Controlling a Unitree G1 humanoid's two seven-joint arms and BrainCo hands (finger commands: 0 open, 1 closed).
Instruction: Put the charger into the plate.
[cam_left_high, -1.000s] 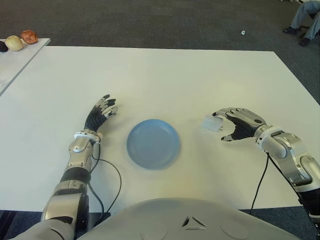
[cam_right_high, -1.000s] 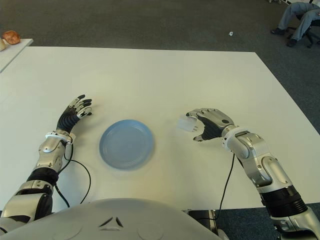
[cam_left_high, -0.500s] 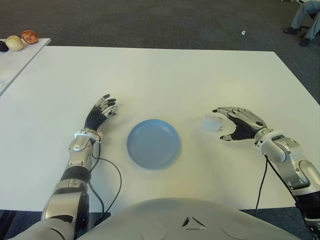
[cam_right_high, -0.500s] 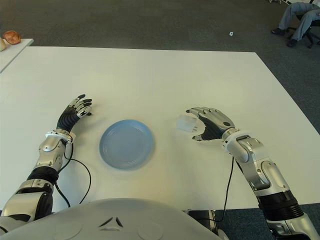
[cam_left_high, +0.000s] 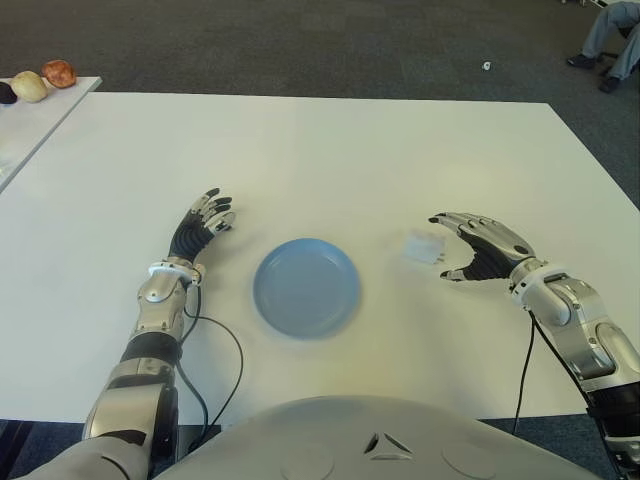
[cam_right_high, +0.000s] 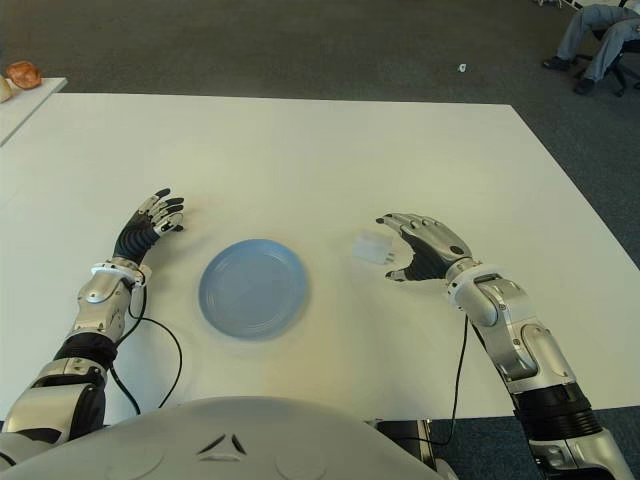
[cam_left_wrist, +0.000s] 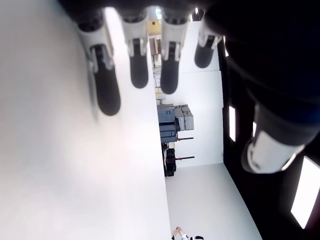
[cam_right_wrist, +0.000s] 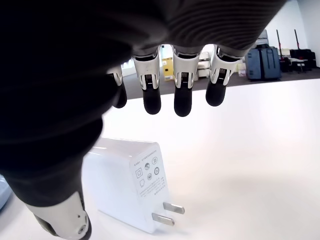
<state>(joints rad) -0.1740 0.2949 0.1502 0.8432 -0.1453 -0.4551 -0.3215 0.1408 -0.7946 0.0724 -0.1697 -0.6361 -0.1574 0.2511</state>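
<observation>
A small white charger (cam_left_high: 424, 247) lies on the white table (cam_left_high: 350, 160), to the right of the round blue plate (cam_left_high: 306, 286). My right hand (cam_left_high: 470, 248) hovers just right of the charger, palm toward it, open and holding nothing. The right wrist view shows the charger (cam_right_wrist: 127, 187) with its two prongs (cam_right_wrist: 167, 212) pointing out, and the fingertips (cam_right_wrist: 182, 95) spread above it without touching. My left hand (cam_left_high: 200, 225) shows to the left of the plate with straight fingers (cam_left_wrist: 107, 85), open.
A black cable (cam_left_high: 215, 345) runs from my left arm toward the table's near edge. A side table (cam_left_high: 20, 125) with round food items (cam_left_high: 30, 85) stands at the far left. A seated person's legs (cam_left_high: 610, 40) show far right on the carpet.
My right hand has drifted a little to the right and its fingers have stretched out more. The charger, the plate and my left hand stay where they were.
</observation>
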